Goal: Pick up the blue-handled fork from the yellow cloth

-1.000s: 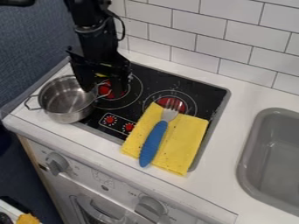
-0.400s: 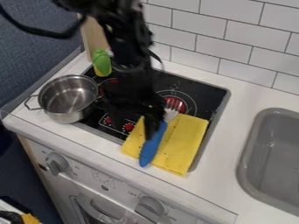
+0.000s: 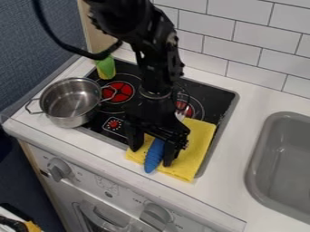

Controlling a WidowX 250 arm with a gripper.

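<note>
The gripper (image 3: 150,156) hangs over the yellow cloth (image 3: 198,140), its two fingers spread apart on either side of the blue handle of a fork (image 3: 154,155). The fork lies on the folded cloth, its handle end toward the counter's front edge. The gripper covers the upper handle, and part of the metal head shows behind it. The cloth rests partly on the black stove top and partly on the white counter.
A metal pot (image 3: 70,102) stands at the stove's left side, its handle over the cooktop (image 3: 212,98). Behind it is a green and yellow object (image 3: 106,68). A grey sink (image 3: 284,158) lies to the right, and a tiled wall runs behind.
From beside the pot, the gripper has moved right and toward the front, down to the fork handle. The green and yellow object has come into view. Fork, cloth and pot have stayed in place.
</note>
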